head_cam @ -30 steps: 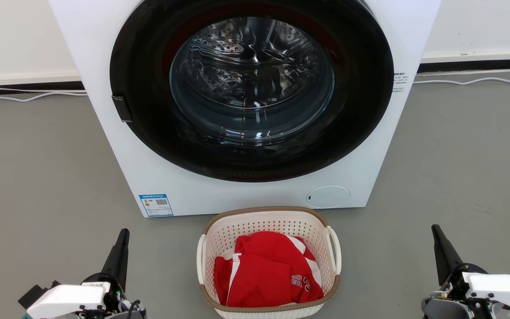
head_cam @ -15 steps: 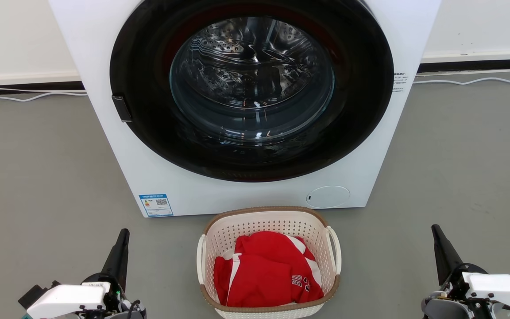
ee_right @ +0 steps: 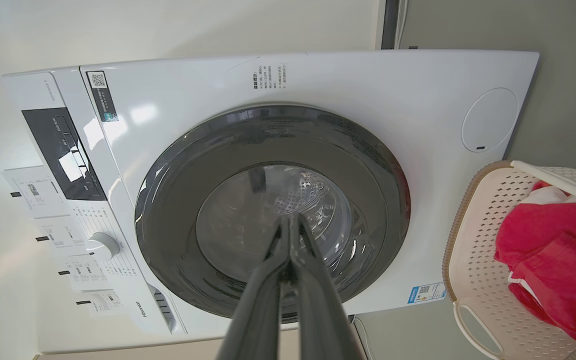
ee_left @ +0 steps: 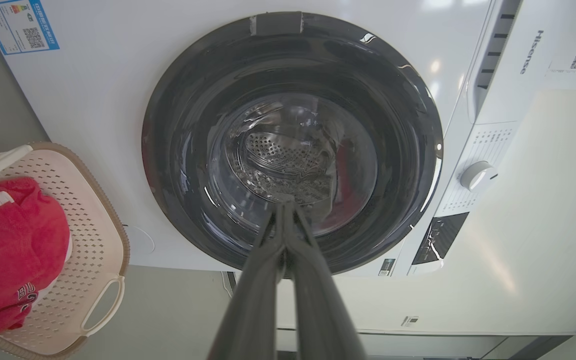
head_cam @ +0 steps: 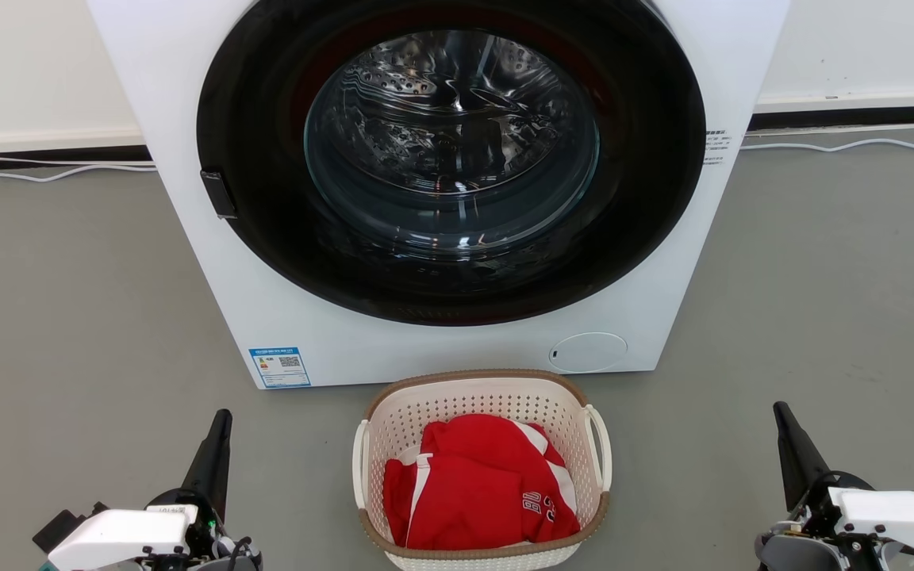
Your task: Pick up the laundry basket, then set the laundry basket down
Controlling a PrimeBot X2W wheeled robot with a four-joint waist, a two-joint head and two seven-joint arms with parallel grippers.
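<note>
The laundry basket stands on the grey floor just in front of the washer, cream and perforated with a brown rim and white loop handles, holding red clothing. It also appears at the left edge of the left wrist view and the right edge of the right wrist view. My left gripper hovers to the basket's left, shut and empty. On the other side my right gripper is likewise shut with nothing held. Both wrist views show the fingers pressed together, the left gripper and right gripper pointing at the washer door.
A white front-loading washer with a dark round door stands directly behind the basket. White cables run along the wall base. Open grey floor lies on both sides.
</note>
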